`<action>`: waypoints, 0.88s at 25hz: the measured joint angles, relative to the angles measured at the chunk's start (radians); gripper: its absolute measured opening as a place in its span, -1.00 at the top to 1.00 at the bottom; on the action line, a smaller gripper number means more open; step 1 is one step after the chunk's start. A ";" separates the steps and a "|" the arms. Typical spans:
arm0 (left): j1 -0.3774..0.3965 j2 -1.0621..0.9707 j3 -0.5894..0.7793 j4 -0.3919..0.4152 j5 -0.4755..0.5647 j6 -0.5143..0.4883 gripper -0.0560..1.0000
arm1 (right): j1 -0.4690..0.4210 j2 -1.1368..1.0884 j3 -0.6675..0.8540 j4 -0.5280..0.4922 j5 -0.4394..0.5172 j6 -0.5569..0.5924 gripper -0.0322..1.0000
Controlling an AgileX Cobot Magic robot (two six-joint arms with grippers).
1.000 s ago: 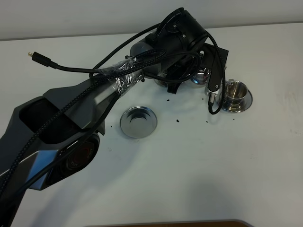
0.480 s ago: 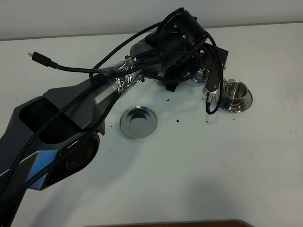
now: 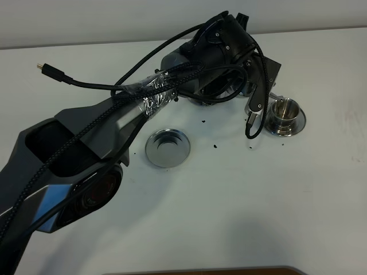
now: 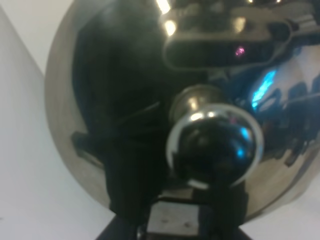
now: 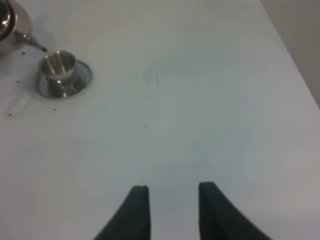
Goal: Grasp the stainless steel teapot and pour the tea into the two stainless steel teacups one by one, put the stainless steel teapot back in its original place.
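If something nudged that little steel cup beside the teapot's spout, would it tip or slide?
Probably slides: the teacup merely sits on a polished saucer. It looks small and thin-walled, so likely light. Being steel, it shouldn't break.

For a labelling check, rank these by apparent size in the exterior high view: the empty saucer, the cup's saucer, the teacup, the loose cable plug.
1. empty saucer and cup's saucer: look alike, unranked.
2. teacup.
3. cable plug.

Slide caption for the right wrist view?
Open right gripper above the white table; far off, the shiny steel teapot aims its spout at a small steel teacup.
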 joint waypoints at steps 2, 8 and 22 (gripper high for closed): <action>-0.003 0.000 0.000 0.006 -0.007 0.003 0.41 | 0.000 0.000 0.000 0.000 0.000 0.000 0.47; -0.005 0.000 0.000 0.038 -0.011 0.022 0.41 | 0.000 0.000 0.000 0.000 0.000 0.000 0.47; -0.005 0.000 0.000 0.080 -0.066 0.059 0.41 | 0.000 0.000 0.000 0.000 0.000 0.000 0.47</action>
